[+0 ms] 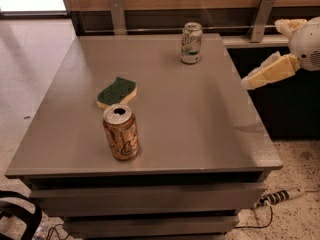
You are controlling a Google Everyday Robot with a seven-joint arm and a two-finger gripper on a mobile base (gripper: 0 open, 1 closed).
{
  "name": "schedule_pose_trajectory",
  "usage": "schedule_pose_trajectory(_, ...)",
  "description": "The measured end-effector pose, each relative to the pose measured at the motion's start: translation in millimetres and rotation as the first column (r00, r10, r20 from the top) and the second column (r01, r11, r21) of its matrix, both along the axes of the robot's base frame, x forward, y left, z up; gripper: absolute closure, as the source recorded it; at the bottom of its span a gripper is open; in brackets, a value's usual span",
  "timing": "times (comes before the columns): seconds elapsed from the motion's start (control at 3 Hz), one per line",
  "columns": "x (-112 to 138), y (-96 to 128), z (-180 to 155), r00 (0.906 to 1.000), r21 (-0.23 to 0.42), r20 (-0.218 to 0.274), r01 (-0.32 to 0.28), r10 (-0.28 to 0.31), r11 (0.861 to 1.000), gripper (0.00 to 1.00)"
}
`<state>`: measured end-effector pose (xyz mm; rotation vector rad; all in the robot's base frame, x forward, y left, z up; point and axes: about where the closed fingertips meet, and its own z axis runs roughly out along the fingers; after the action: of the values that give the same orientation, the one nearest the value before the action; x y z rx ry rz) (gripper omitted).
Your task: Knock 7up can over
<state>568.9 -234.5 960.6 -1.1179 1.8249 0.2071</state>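
Note:
The 7up can (191, 43), silvery-white with green lettering, stands upright near the far edge of the grey table (200, 114), right of centre. My gripper (261, 54) hangs off the table's right edge, to the right of the can and a little nearer to the camera. Its two cream fingers are spread apart and hold nothing. The lower finger (270, 71) points left toward the table, and its tip is about level with the table's right edge. The gripper does not touch the can.
A gold-orange can (121, 132), opened, stands upright near the table's front left. A green and yellow sponge (116, 92) lies behind it. A wooden wall with metal brackets (117, 15) runs behind the table. A power strip (277, 198) lies on the floor at the right.

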Motion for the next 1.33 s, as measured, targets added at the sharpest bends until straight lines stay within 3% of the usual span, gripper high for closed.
schedule_pose_trajectory(1.33, 110.6, 17.0, -13.3, 0.9995, 0.196, 0.009, -0.032, 0.031, 0.98, 0.0)
